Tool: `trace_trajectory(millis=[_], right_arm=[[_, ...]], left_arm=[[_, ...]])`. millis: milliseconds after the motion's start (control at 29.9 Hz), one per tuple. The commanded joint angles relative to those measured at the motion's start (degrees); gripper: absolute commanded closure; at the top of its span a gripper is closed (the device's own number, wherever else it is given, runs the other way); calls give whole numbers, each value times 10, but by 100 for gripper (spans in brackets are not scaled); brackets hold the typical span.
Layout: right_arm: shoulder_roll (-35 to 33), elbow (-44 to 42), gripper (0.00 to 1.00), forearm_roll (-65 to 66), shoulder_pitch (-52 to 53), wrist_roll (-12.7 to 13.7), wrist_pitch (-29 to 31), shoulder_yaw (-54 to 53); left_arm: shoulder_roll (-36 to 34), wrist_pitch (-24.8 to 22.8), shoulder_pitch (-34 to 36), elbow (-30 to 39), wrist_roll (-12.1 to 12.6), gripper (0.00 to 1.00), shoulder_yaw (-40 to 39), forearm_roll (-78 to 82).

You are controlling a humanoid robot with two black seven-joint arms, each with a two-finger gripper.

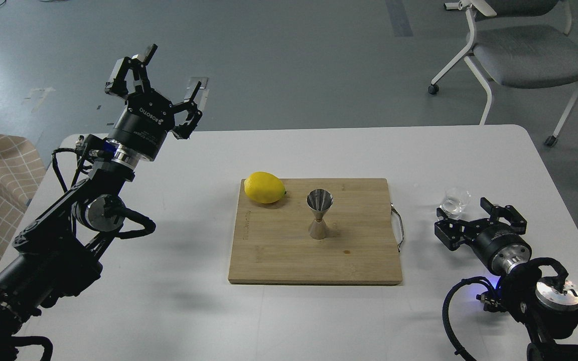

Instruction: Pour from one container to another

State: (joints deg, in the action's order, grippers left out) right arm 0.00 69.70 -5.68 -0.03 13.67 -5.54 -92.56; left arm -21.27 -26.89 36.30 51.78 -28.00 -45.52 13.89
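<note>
So the glass tumbler [455, 201] sits on the white tabletop [178, 260], off the right side of the wooden cutting board [359, 250]. The right end effector [471, 217] is low and just in front of it, fingers spread wide, not touching the glass as far as I can see. The steel jigger [319, 214] stands upright mid-board with a lemon [264, 187] near it. The left end effector [164, 81] is up over the far left corner, also spread, holding nothing.

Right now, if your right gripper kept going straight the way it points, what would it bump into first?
Probably the glass. My right gripper is open and points up-left at it, with the glass just ahead of the fingers. Depth is hard to judge from one view.
</note>
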Motion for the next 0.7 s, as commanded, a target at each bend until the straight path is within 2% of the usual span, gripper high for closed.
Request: trace_trajectory(millis=[0,535,668], right_arm=[[0,0,3,0,2,-2,0,0],[0,0,8,5,4,-6,0,4],[0,0,8,5,4,-15,0,9]], left_arm=[[0,0,0,0,0,2,1,0],[1,0,-1,0,0,2,2,0],[1,0,-1,0,0,2,2,0]])
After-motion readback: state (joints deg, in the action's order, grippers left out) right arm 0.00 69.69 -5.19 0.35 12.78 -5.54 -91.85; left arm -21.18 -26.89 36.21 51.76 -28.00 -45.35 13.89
